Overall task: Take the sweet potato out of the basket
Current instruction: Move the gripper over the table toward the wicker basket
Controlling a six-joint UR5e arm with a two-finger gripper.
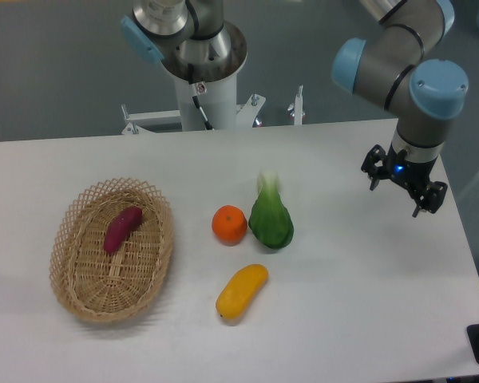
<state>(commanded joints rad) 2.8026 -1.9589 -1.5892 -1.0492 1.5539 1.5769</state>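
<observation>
The sweet potato (122, 228) is seated in the upper part of the basket (72, 275), unobstructed for a top approach. The gripper (403, 191) is held well apart at the right, fingers spread and empty.

One basket (112, 307), one sweet potato (122, 229), one orange (229, 224), one yellow fruit (242, 292), perhaps one leafy green (271, 220).
</observation>
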